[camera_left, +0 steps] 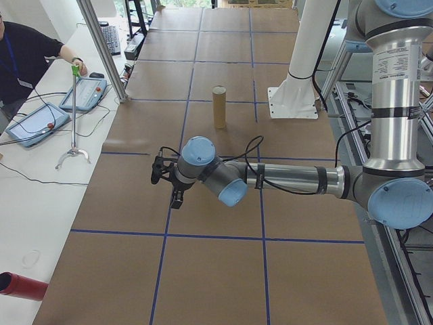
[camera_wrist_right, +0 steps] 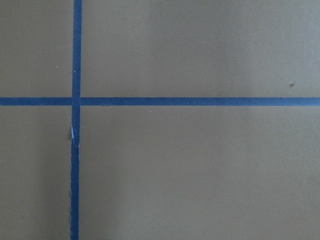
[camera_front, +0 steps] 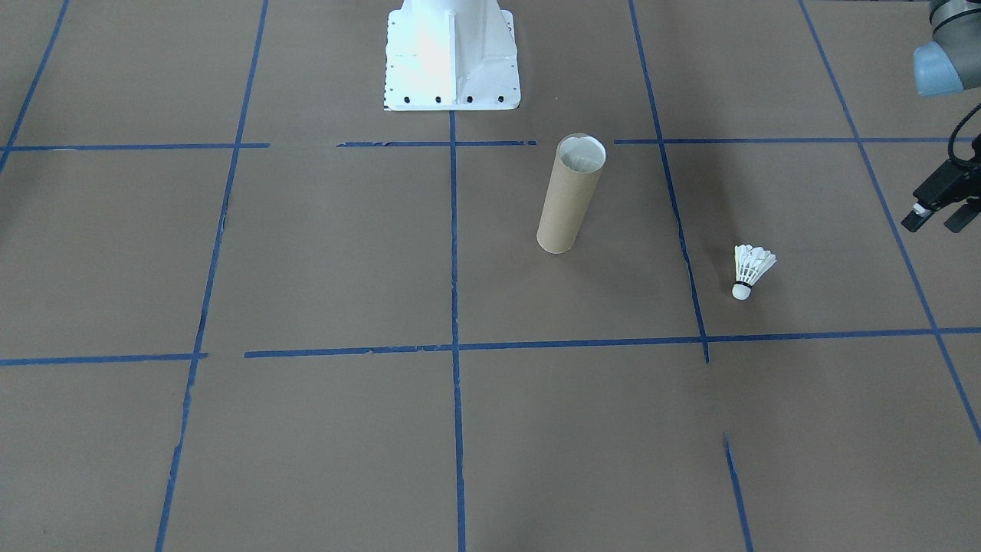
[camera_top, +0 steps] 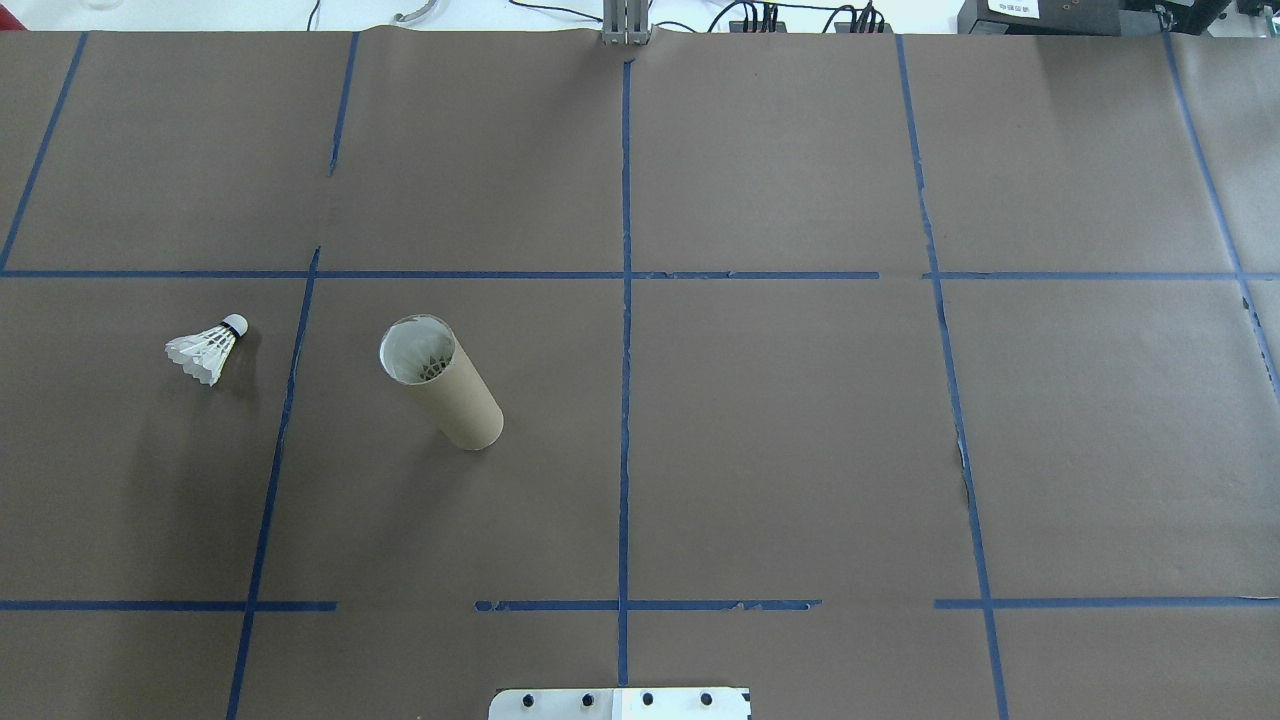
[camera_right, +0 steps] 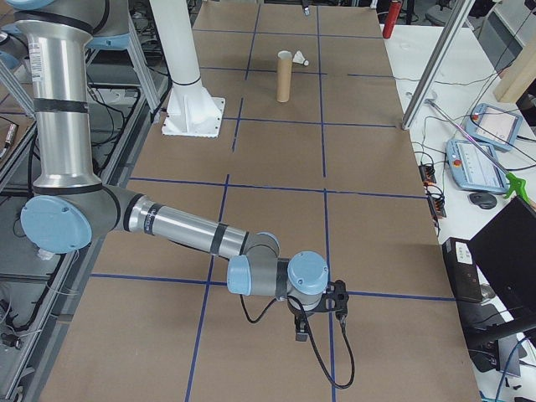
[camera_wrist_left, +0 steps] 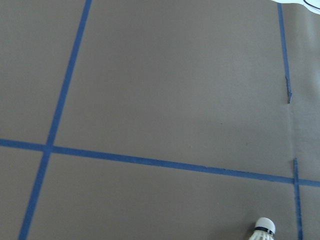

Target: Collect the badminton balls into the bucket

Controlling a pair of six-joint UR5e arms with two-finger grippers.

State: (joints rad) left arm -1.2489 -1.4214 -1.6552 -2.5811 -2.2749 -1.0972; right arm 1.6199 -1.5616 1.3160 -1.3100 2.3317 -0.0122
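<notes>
Just off the left hand [camera_front: 936, 215], fingers apart, lies a shuttlecock [camera_front: 749, 270]: featherlight, crushable skirt, so pinch the cork tip. Right hand: can't tell.

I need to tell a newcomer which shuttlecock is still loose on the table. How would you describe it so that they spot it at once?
Start at the tall brown cardboard tube standing upright on the brown paper table. Cross the blue tape line on the robot's left of it. The small white feather shuttlecock lies there on its side, alone, while another's feathers show only inside the tube.
</notes>
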